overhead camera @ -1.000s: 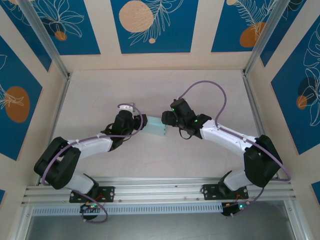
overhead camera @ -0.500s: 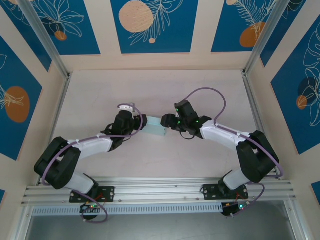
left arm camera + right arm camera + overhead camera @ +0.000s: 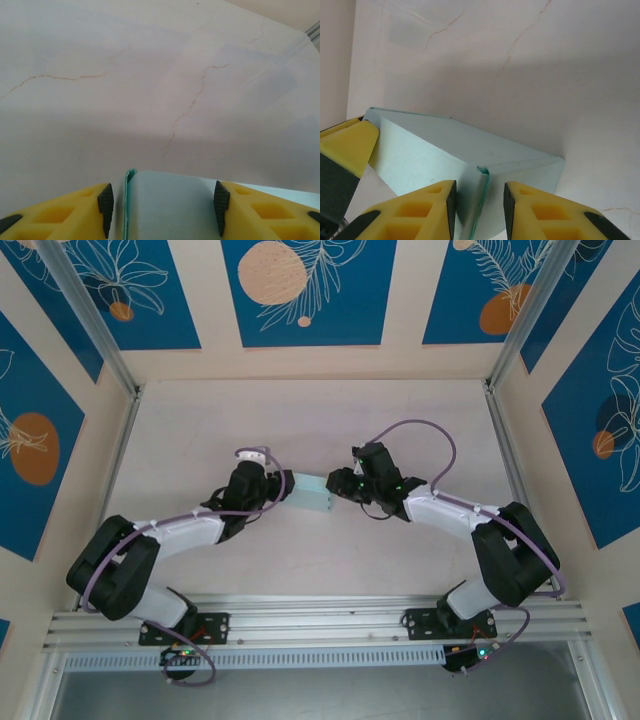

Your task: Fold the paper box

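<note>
- The pale, veined table (image 3: 300, 410) sets the stage, and your two arms reach for its middle from the 6 o'clock edge.
- The left arm (image 3: 180, 532) sweeps in from 8 o'clock and the right arm (image 3: 450, 512) from 4 o'clock. They meet nose to nose at the centre.
- The paper box (image 3: 313, 495) sits at mid-table, bridging the two grippers. It is pale blue and already shaped into a shallow body rather than a flat sheet. Seen from above, its long axis runs roughly from 10 o'clock to 4 o'clock. You cannot tell whether it rests on the table or is lifted off it.
- The left gripper (image 3: 284, 488) is at the box's 9 o'clock end. In its wrist view the black pads (image 3: 221, 200) flank the card on both sides, but the jaws are open and not grasping the box.
- The right gripper (image 3: 338, 483) is at the box's 3 o'clock end. Its yellow fingers (image 3: 427, 212) stand narrowly apart and straddle the corner, with daylight on either side of the card edge, so nothing is pinched.
- The seam (image 3: 484, 192), where two panels meet at that corner, points straight into the right jaws at 6 o'clock in the right wrist view.
- Neither hand is the nearer one, as both are at the box. The fold most likely turns on the right jaws closing squarely on that seam while the left end is held firm.
</note>
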Robot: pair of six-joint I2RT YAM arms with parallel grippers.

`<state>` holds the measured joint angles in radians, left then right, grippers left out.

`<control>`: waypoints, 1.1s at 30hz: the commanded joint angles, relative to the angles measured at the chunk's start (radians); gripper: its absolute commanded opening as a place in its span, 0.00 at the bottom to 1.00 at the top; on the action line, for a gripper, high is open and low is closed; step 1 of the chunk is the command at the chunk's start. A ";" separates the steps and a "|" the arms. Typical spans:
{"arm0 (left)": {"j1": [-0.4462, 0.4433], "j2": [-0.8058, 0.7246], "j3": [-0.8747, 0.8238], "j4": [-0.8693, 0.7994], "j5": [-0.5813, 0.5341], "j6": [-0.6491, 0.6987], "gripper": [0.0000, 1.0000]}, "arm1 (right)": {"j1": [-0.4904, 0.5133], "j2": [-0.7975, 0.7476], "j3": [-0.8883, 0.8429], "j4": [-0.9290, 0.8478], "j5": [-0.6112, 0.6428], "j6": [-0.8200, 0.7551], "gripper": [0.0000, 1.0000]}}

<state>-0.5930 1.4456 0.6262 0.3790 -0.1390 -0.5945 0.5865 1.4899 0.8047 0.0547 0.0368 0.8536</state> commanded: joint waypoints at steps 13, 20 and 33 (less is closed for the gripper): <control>0.067 -0.067 -0.016 -0.212 0.091 0.046 0.62 | -0.011 0.091 -0.129 -0.052 0.029 0.047 0.25; 0.142 -0.153 -0.037 -0.199 0.226 0.022 0.62 | -0.011 0.095 -0.101 -0.065 0.032 0.042 0.25; 0.239 -0.129 -0.080 -0.079 0.439 -0.058 0.57 | -0.010 0.089 -0.091 -0.076 0.034 0.037 0.24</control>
<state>-0.3744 1.2991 0.5568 0.2493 0.2310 -0.6273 0.5812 1.5188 0.7525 0.2092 0.0185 0.9016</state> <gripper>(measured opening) 0.586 0.245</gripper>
